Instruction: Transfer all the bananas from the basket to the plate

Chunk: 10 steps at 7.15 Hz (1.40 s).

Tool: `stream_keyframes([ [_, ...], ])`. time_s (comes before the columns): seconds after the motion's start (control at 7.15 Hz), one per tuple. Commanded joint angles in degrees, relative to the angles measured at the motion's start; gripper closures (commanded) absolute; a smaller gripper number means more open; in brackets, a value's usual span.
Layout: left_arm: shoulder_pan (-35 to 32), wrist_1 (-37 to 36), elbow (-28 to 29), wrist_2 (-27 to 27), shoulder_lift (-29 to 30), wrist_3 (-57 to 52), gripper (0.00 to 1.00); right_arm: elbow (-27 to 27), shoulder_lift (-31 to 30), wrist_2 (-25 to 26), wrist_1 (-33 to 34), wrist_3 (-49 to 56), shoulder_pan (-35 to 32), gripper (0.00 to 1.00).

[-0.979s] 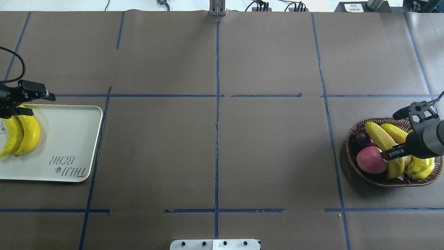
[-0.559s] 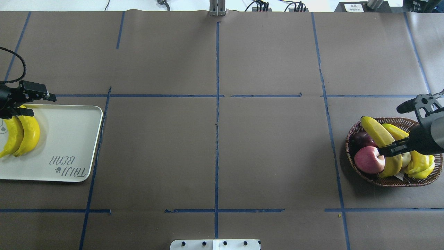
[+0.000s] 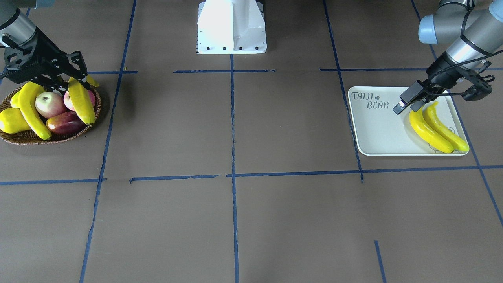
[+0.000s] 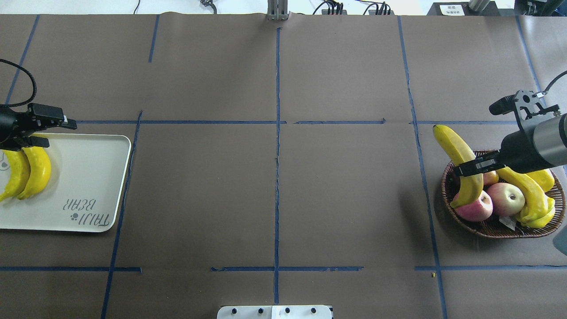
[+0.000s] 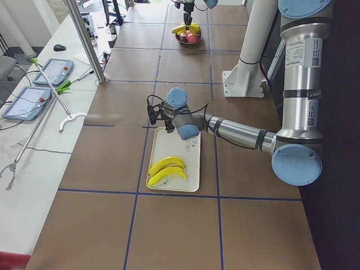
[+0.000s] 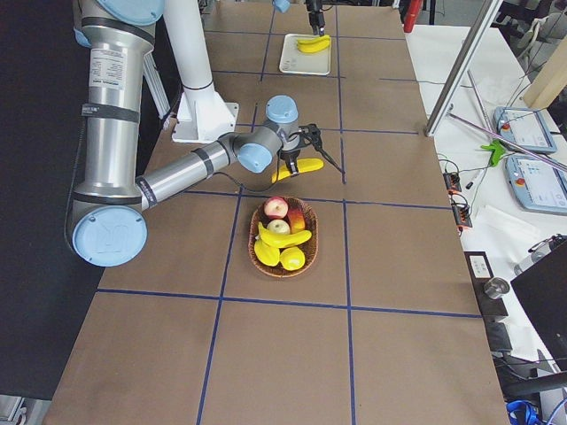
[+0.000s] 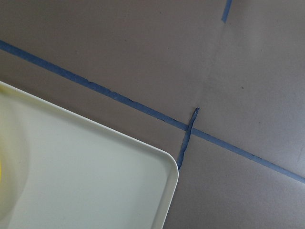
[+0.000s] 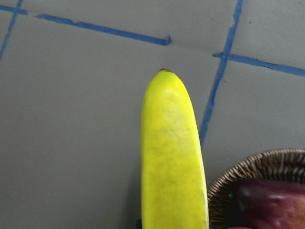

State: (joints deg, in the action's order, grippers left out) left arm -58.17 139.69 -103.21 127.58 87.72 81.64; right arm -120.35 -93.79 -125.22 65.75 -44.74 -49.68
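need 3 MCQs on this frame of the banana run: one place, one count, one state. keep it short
1. Where is the long curved yellow banana in the right gripper?
A) in the air over the rim of the brown woven wicker basket
B) on the white rimmed tray
C) flat on the table paper

2. How many bananas lie on the tray?
A) one
B) four
C) two

3. The right gripper is:
A) open and empty
B) shut on a banana
C) shut on a red apple

Key: 1 A, it hangs above the rim in the overhead view. 2 C, a pair lies side by side. 3 B, its finger crosses the banana, which rests on nothing.
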Motion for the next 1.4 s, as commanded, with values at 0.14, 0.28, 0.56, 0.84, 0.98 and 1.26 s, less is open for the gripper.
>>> stream_keyframes([
  [0.14, 2.8, 0.2, -0.1, -0.1, 3.8, 0.1, 0.0, 1.3, 9.8, 0.2, -1.6, -16.4, 3.9, 0.99],
  [0.28, 4.3, 0.2, 0.0, -0.1, 5.3, 3.6, 0.0, 2.6, 11.2, 1.5, -6.4, -20.2, 7.1, 1.0],
  [0.56, 6.4, 0.1, 0.0, -0.5, 7.8, 8.8, 0.0, 5.8, 15.8, 6.2, -11.5, -27.5, 10.3, 1.0],
  [0.84, 8.6, -0.2, 0.2, -2.9, 12.3, 18.1, 0.0, 6.2, 19.4, 13.9, -11.5, -31.0, 15.6, 1.0],
  [0.98, 9.9, -0.6, 0.4, -3.9, 14.5, 23.2, 0.0, 6.4, 21.1, 16.6, -11.5, -33.6, 18.0, 1.0],
  [1.26, 11.6, -0.8, 1.6, -4.2, 19.3, 31.0, 0.0, 9.1, 26.3, 22.7, -11.5, -35.3, 22.6, 1.0],
])
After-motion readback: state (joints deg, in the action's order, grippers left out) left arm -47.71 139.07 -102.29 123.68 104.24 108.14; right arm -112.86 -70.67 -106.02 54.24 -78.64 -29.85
